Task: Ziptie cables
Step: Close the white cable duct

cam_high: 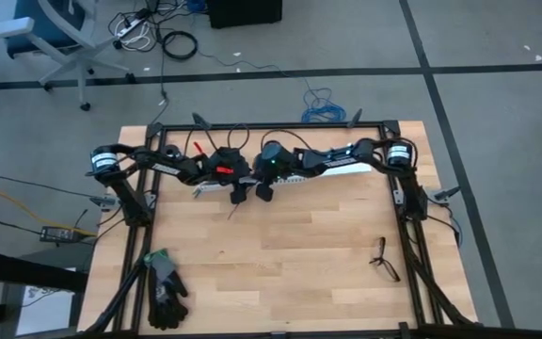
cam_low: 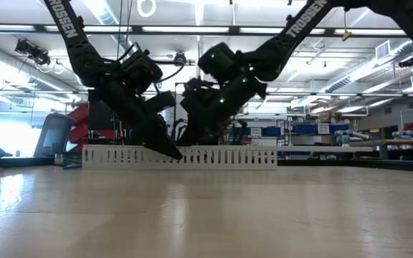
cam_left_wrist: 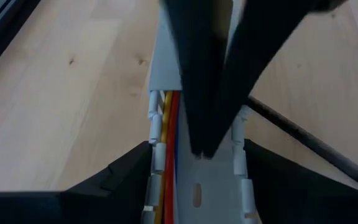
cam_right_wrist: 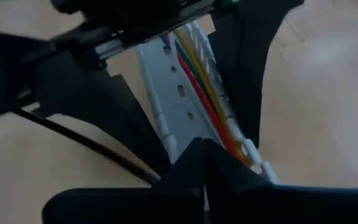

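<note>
The far middle of the table is crowded: both grippers meet over the white slotted duct, leaving no gap between them. Nearer, bare wood lies open, with black gloves and spectacles at its sides

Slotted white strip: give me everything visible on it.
The slotted white strip is a long channel of white plastic, by its look, with comb-like slotted side walls and oval holes in its floor. It lies flat near the table's far edge. Coloured wires, red, yellow and white among them, run lengthwise inside along one wall. The left gripper straddles the channel; the right gripper, shut, is over it from the other end. A thin black strip passes beside it.
</note>
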You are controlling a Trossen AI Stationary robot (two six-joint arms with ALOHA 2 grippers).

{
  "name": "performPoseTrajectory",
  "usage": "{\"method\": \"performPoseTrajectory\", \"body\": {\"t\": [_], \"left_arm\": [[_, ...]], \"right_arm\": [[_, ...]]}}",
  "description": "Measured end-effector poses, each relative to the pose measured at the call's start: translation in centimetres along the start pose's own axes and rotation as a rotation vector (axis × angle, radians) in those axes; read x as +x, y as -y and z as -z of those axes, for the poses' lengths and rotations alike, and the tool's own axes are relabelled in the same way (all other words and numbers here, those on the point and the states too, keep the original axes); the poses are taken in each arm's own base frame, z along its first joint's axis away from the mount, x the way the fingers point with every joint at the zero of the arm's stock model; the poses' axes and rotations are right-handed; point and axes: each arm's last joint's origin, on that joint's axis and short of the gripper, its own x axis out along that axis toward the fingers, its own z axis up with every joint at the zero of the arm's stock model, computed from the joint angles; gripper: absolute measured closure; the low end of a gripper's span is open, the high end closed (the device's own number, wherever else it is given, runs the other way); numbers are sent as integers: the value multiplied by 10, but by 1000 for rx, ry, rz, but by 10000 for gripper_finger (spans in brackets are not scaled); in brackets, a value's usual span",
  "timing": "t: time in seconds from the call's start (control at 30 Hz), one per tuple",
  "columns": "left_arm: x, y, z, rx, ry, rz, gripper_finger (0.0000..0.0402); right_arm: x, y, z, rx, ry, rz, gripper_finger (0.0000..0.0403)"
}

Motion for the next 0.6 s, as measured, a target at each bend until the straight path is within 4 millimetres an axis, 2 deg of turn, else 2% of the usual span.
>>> {"method": "performPoseTrajectory", "body": {"t": [0.1,0.23,0.43,0.6], "left_arm": [[0,-1,0,1,0,-19,158],[0,-1,0,-2,-5,-42,158],[0,-1,0,-4,1,-21,158],[0,-1,-1,-3,13,-19,158]], "right_arm": [[-18,-13,-13,-95,40,81,403],[-51,-21,-32,-117,132,111,403],[-82,-25,-31,-95,141,127,403],[-89,-24,-19,-69,113,151,403]]}}
